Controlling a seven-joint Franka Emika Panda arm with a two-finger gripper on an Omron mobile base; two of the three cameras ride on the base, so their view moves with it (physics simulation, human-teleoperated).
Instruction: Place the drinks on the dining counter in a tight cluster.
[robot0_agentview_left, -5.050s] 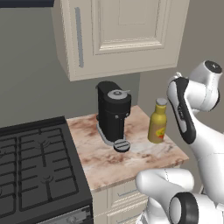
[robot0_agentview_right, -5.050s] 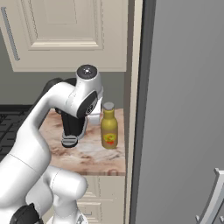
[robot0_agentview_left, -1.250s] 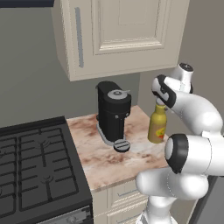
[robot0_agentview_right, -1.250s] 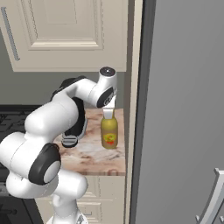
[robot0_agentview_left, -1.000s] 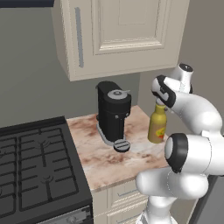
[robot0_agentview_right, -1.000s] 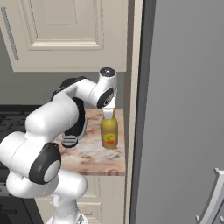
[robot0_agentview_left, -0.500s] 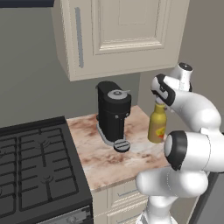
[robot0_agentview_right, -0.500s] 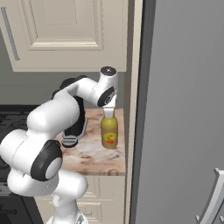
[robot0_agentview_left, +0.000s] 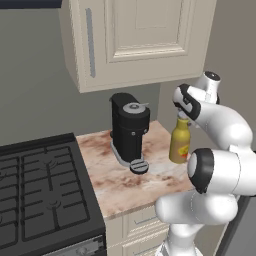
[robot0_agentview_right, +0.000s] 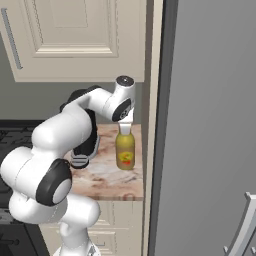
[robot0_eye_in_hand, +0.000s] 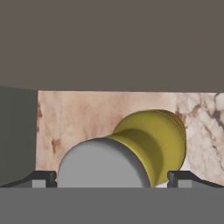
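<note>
Yellow-amber bottle (robot0_agentview_left: 179, 143) is standing upright on the small marble bench (robot0_agentview_left: 120, 180), by its right edge, about midway between front and back, with the tool (robot0_eye_in_hand: 112, 177) hanging directly above its cap. In the hand view the two dark fingertips (robot0_eye_in_hand: 42, 178) are sitting wide apart, one on either side of the pale round cap, and they are not pressing on it; the jaws are spread fully and nothing is being held. The bottle's yellow shoulder is bulging out beyond the cap, and the veined marble is showing below it.

From the right base view the tool (robot0_agentview_right: 125, 121) is pointing straight down at the bottle (robot0_agentview_right: 125, 150), its tip right at the cap; whether it is touching cannot be told.

Left of the bottle on the same bench, the black coffee machine (robot0_agentview_left: 129, 129) is standing with its round drip base toward the near side, well apart from the bottle. Farther left the black stove (robot0_agentview_left: 42, 195) is adjoining the bench. Cream panelled wall cabinets (robot0_agentview_left: 135, 40) are hanging above, and a tall grey fridge (robot0_agentview_right: 210, 125) is rising at the bench's right.
</note>
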